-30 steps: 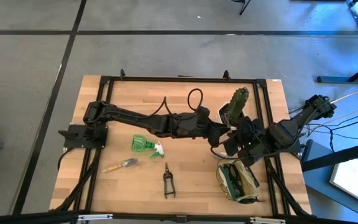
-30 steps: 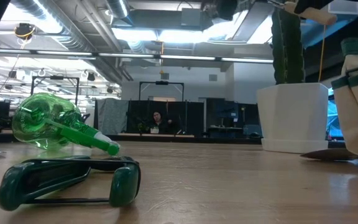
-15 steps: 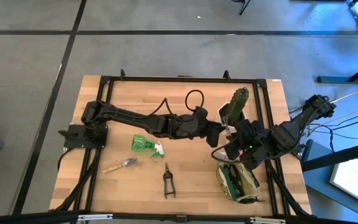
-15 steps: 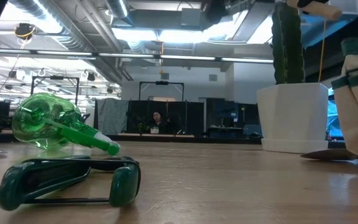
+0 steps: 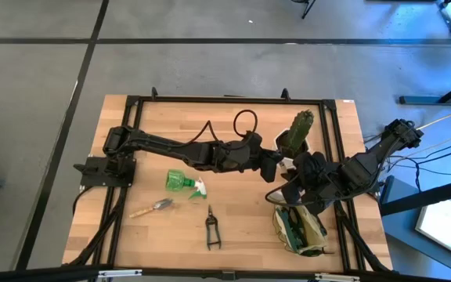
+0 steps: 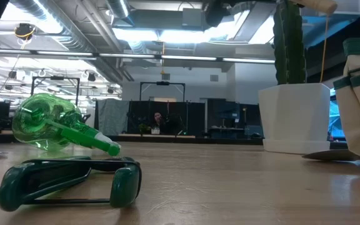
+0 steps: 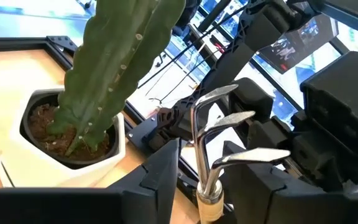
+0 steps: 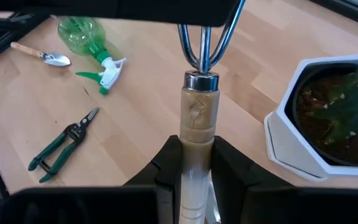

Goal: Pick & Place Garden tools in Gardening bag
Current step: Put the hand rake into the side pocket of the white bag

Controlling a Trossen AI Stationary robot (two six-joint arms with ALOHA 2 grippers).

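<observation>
**Step in hand.** The task is partly done, and the current step is a transfer of a three-tined hand fork (image 8: 199,118) between the arms, above the right part of the table (image 5: 241,235). The tool hangs just beside the cactus pot (image 5: 286,146) and on the far side of the gardening bag (image 5: 300,229).

- The right gripper (image 8: 197,152) has its jaws narrow and closed on the fork's wooden handle.
- The left gripper (image 7: 207,158) has its fingers set either side of the metal collar, where the tines meet the handle. The jaws are narrow. Whether they clamp the tool or merely flank it cannot be told.

**Next move.** Judging from this layout, the left gripper must be clear of the tool first. The right arm then carries the fork toward the near side, over the bag mouth, and lowers it in. The cactus (image 5: 303,124) stands close to the path and should be avoided.

**Containers.**

- The gardening bag stands open near the right front corner. Dark and green items lie inside, and their type cannot be told.
- The white pot holds soil and the cactus only.

**Remaining on the table.** A green spray bottle (image 5: 182,182), a trowel (image 5: 153,208) and pruning shears (image 5: 211,227) lie left of the bag, well apart from it.
</observation>
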